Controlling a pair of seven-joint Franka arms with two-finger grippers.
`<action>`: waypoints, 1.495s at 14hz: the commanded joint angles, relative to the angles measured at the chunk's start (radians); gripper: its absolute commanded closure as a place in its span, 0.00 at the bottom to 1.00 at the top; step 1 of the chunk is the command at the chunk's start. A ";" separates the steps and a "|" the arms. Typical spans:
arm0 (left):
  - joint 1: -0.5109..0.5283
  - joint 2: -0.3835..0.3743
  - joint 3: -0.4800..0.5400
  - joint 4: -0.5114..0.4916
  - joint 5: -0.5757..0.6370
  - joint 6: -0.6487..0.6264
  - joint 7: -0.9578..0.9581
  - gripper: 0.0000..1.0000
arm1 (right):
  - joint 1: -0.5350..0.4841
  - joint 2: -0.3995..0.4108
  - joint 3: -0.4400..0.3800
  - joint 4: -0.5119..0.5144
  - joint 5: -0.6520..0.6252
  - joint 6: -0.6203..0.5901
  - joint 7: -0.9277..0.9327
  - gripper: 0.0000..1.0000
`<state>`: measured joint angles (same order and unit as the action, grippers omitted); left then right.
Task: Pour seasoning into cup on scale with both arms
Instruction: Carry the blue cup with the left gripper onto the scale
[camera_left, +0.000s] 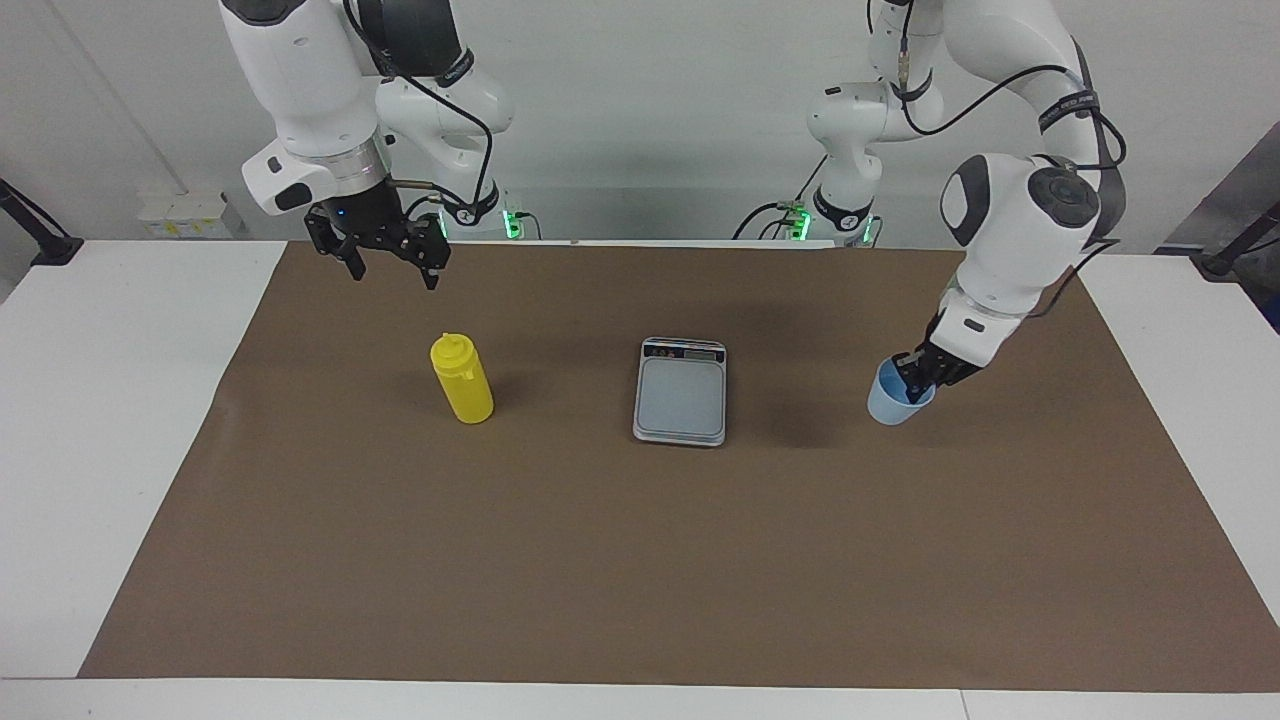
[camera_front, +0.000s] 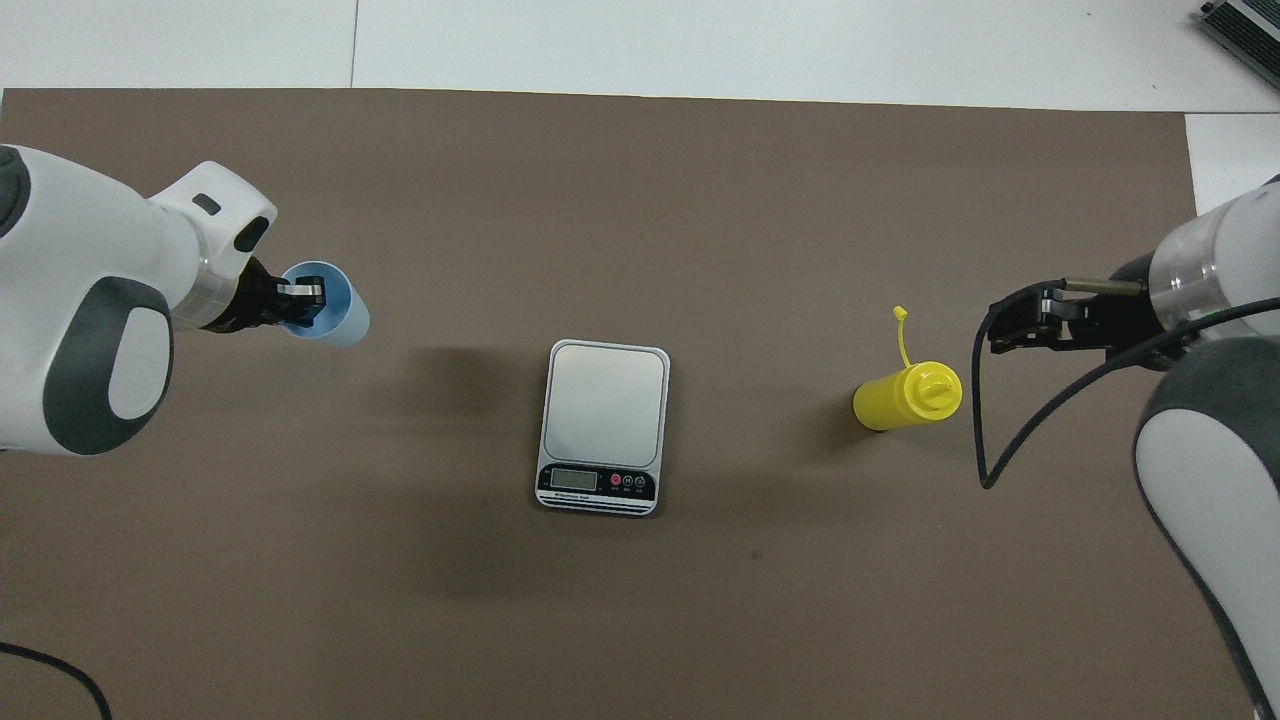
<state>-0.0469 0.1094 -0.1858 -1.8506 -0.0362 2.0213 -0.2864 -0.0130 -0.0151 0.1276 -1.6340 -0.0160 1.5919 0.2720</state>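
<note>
The yellow squeeze bottle stands upright on the brown mat toward the right arm's end, its small tethered cap off the nozzle. My right gripper is open and empty, raised over the mat close beside the bottle. The grey scale lies at the middle of the mat, bare, with its display edge nearer to the robots. The light blue cup is held above the mat toward the left arm's end. My left gripper is shut on its rim, one finger inside.
The brown mat covers most of the white table. A black cable hangs from the right arm near the bottle. A dark object lies at the table's corner farthest from the robots, at the right arm's end.
</note>
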 joint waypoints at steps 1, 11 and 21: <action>-0.108 0.006 0.014 0.021 0.012 -0.015 -0.107 1.00 | -0.013 0.004 0.003 0.011 0.021 -0.010 -0.014 0.00; -0.403 0.136 0.012 -0.018 0.114 0.220 -0.447 1.00 | -0.025 0.006 0.001 0.013 0.021 -0.004 -0.020 0.00; -0.432 0.159 0.014 -0.056 0.116 0.255 -0.458 0.82 | -0.058 0.014 0.000 0.010 0.022 0.076 0.064 0.00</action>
<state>-0.4664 0.2824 -0.1844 -1.8749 0.0547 2.2449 -0.7204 -0.0498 -0.0097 0.1250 -1.6341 -0.0160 1.6693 0.3018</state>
